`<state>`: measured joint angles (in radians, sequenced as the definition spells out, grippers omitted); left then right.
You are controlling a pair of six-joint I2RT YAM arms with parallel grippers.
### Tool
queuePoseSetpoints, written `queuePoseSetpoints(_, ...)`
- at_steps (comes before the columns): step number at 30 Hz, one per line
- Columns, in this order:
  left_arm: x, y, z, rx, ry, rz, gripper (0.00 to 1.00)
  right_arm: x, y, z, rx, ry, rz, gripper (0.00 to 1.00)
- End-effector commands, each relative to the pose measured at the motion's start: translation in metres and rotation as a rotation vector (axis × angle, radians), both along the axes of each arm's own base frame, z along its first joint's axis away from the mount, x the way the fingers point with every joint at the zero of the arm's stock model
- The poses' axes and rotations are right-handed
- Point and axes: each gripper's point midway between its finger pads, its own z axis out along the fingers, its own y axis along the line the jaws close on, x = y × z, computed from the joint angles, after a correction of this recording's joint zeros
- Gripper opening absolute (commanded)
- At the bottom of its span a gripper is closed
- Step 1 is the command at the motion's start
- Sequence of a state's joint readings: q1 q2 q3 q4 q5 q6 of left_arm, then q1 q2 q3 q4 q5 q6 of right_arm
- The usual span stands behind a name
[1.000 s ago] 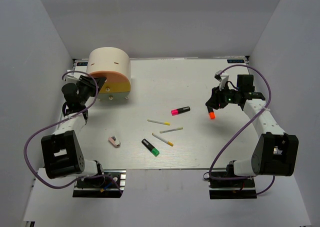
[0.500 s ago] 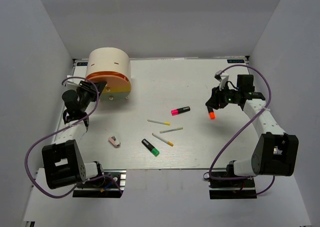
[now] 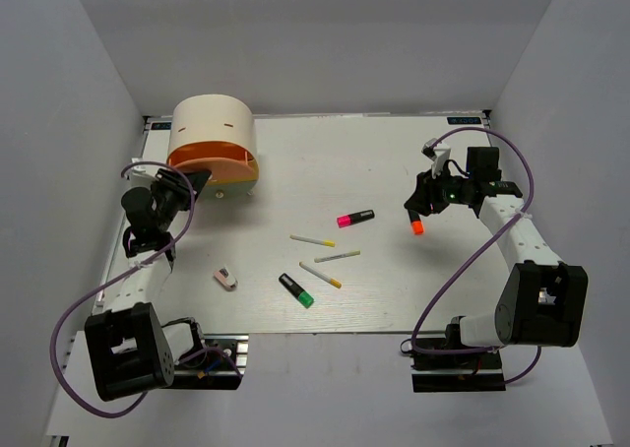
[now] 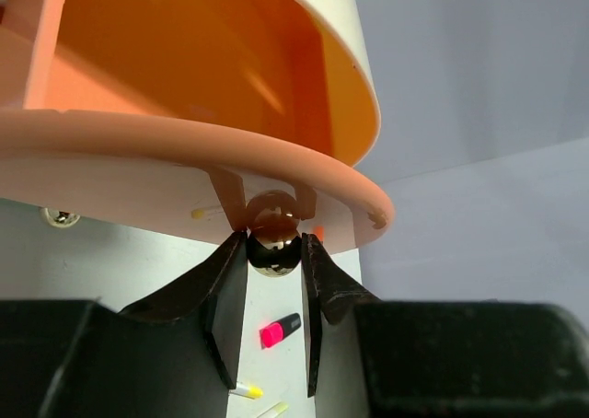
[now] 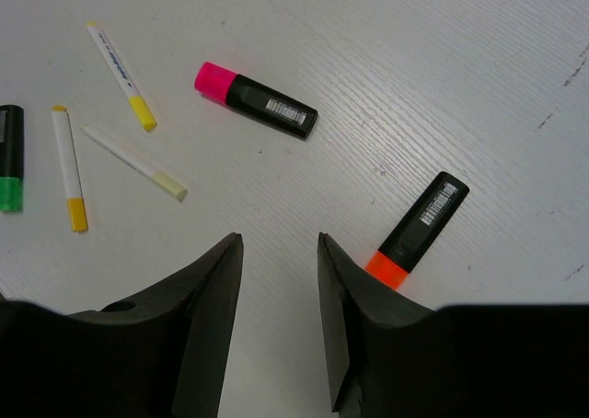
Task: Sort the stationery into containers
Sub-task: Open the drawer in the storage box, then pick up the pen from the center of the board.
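Note:
The cream drum organizer (image 3: 212,122) stands at the far left with its orange drawer (image 3: 207,158) pulled open. My left gripper (image 3: 185,183) is shut on the drawer's dark round knob (image 4: 273,243) below the orange drawer (image 4: 184,68). My right gripper (image 3: 421,203) is open and empty, just left of the orange-capped highlighter (image 5: 419,229). The pink-capped highlighter (image 3: 355,218), three yellow-and-white pens (image 3: 312,240), the green-capped highlighter (image 3: 295,289) and the eraser (image 3: 225,279) lie on the table.
White walls enclose the table on the left, right and back. The arm bases and cables sit at the near edge. The stationery is spread over the table's middle, between the two arms.
My left gripper has drawn back towards the near left with the knob, and the orange drawer has come open, showing its inside. The right arm has not moved.

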<state>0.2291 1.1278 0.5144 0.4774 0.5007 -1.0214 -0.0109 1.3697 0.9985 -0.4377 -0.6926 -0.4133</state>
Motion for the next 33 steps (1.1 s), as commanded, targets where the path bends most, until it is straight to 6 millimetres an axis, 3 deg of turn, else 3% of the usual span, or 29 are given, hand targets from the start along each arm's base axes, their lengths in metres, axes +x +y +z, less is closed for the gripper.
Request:
queuePoseSetpoints(1,-0.01,-0.003,-0.017,0.016,0.058,-0.016,0.19,0.004,0.004,0.009,0.017,-0.032,0.019,0.45)
queuePoseSetpoints(4,-0.009,-0.003,-0.015,0.016,0.058,-0.016,0.31,0.004,0.005,0.009,0.021,-0.031,0.027,0.46)
queuePoseSetpoints(7,-0.01,-0.003,-0.012,0.025,0.055,-0.017,0.6,0.005,0.006,0.012,0.023,-0.037,0.033,0.48)
queuePoseSetpoints(8,-0.009,-0.003,-0.011,0.033,0.056,-0.018,0.74,0.004,0.007,0.012,0.025,-0.036,0.038,0.49)
queuePoseSetpoints(11,-0.011,-0.003,-0.011,0.043,0.067,-0.02,0.86,0.002,0.009,0.014,0.031,-0.04,0.059,0.5)
queuePoseSetpoints(16,-0.014,-0.002,-0.008,0.104,0.086,-0.031,0.89,-0.003,0.012,0.015,0.008,-0.08,0.147,0.52)
queuePoseSetpoints(17,-0.018,-0.002,-0.005,0.137,0.072,-0.035,0.89,-0.009,0.026,0.017,0.014,-0.093,0.204,0.52)
queuePoseSetpoints(20,-0.026,-0.003,-0.006,0.206,0.092,-0.063,0.9,-0.017,0.04,0.017,-0.006,-0.155,0.323,0.52)
queuePoseSetpoints(21,-0.033,0.0,0.002,0.256,0.101,-0.053,0.9,-0.027,0.057,0.012,-0.011,-0.183,0.436,0.5)
queuePoseSetpoints(23,-0.04,-0.002,0.006,0.308,0.101,-0.064,0.9,-0.029,0.062,0.009,-0.014,-0.181,0.459,0.48)
queuePoseSetpoints(25,-0.047,0.0,0.009,0.358,0.096,-0.064,0.9,-0.035,0.08,0.001,-0.034,-0.188,0.539,0.46)
queuePoseSetpoints(28,-0.065,0.003,0.006,0.413,0.121,-0.046,0.9,-0.039,0.107,-0.013,-0.069,-0.184,0.623,0.45)
queuePoseSetpoints(30,-0.077,0.004,-0.007,0.428,0.161,-0.041,0.92,-0.034,0.121,-0.022,-0.126,-0.19,0.637,0.44)
queuePoseSetpoints(31,-0.08,0.006,-0.007,0.439,0.163,-0.033,0.92,-0.039,0.143,-0.026,-0.138,-0.187,0.672,0.44)
queuePoseSetpoints(32,-0.087,0.004,-0.016,0.432,0.194,-0.041,0.93,-0.029,0.141,-0.04,-0.217,-0.175,0.635,0.45)
queuePoseSetpoints(33,-0.09,0.005,-0.02,0.432,0.208,-0.035,0.93,-0.024,0.147,-0.038,-0.23,-0.164,0.609,0.49)
